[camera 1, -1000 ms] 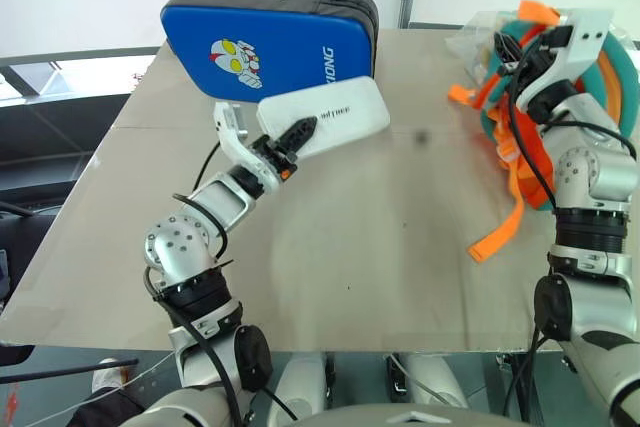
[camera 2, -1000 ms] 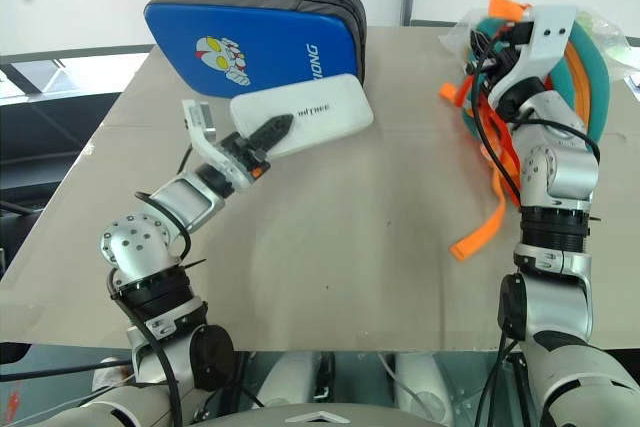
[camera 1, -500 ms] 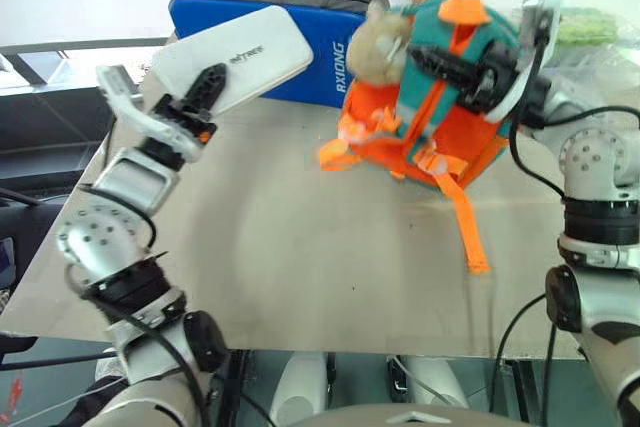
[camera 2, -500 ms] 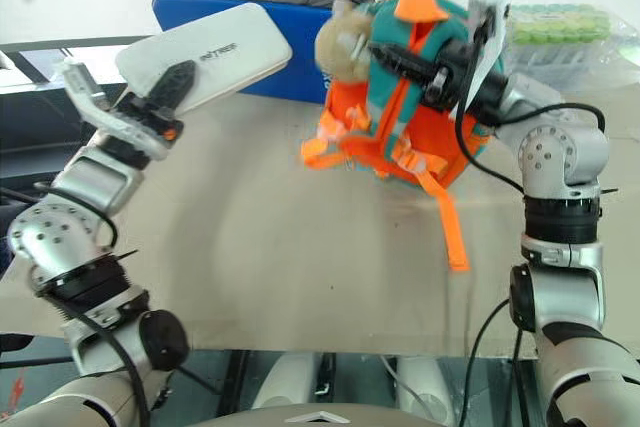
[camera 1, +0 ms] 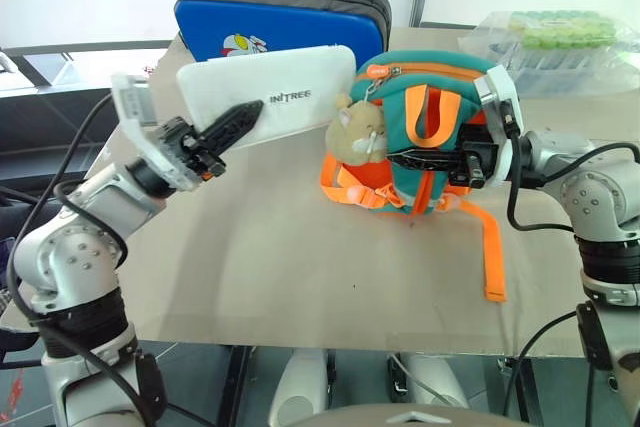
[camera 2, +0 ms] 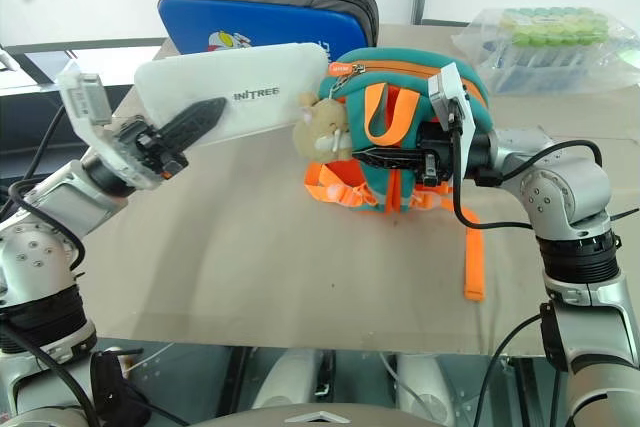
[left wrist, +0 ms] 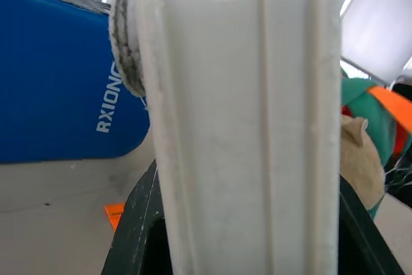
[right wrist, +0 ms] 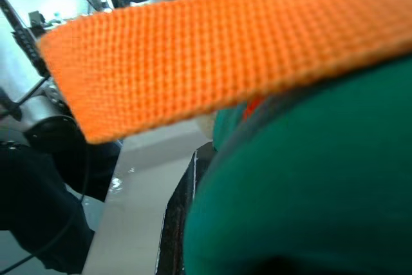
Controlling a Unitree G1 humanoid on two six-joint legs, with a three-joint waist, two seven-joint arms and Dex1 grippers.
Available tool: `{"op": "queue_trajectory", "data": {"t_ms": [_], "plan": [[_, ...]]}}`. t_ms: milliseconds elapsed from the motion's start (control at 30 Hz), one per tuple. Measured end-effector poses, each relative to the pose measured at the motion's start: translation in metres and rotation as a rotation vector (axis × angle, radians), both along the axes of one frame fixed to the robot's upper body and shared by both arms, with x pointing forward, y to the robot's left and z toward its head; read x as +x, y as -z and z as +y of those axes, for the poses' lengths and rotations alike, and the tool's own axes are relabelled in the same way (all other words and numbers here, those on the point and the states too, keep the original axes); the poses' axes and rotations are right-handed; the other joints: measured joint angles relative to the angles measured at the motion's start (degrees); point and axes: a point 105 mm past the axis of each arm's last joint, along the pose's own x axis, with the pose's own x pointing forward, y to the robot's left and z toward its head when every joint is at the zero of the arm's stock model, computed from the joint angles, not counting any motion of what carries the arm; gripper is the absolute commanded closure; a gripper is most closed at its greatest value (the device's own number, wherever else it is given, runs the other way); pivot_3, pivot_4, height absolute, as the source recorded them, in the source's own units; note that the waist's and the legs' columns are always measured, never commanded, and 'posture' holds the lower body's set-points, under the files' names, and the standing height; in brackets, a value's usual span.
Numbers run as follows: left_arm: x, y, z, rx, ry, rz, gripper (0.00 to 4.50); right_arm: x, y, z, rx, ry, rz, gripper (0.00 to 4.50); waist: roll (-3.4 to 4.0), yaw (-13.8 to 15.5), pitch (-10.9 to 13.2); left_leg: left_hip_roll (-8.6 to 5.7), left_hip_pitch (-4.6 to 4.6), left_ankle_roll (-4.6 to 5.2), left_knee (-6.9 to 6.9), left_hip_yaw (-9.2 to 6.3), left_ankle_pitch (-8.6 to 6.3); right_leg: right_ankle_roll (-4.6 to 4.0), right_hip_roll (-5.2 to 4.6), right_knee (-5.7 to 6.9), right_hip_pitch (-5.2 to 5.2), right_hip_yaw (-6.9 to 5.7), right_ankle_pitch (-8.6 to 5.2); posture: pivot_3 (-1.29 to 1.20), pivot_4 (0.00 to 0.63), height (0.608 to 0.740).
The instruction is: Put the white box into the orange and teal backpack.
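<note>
White box sits clamped in your left gripper, held in the air just beside the orange and teal backpack on the table. Your right gripper pinches the backpack's front fabric.

Silver-grey metal arms built of rounded joint housings with rings of small screws, black collars between segments. Loose black cables looping along both forearms. White brackets at the wrists. Slim black fingers, small orange accents at their base.
</note>
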Motion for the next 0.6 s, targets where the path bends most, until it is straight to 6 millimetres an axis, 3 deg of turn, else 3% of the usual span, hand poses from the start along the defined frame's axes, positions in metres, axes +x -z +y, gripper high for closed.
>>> {"op": "queue_trajectory", "data": {"t_ms": [200,467,600], "plan": [[-0.011,-0.005,-0.020,0.232,0.151,-0.145,3.34,-0.003,-0.012,-0.012,0.073,0.008,0.041,4.46,0.00,0.10,0.00,-0.01,-0.09,0.05,0.00,0.07,-0.03,0.01,-0.02,-0.12,-0.03,-0.15,0.00,0.00,0.150,0.740],[-0.014,-0.011,-0.038,0.306,0.272,-0.193,3.34,0.019,-0.016,-0.034,0.196,0.150,0.158,4.46,0.00,-0.03,0.00,0.01,-0.03,0.28,0.06,0.04,-0.15,0.01,0.06,0.05,-0.03,-0.15,0.00,0.00,0.150,0.740],[-0.016,-0.010,-0.047,0.316,0.333,-0.191,3.34,0.014,-0.014,-0.039,0.200,0.157,0.166,4.46,0.00,-0.12,0.00,0.07,-0.10,0.27,0.06,0.02,-0.15,0.02,0.09,0.01,-0.05,-0.16,0.00,0.00,0.150,0.740]]}}
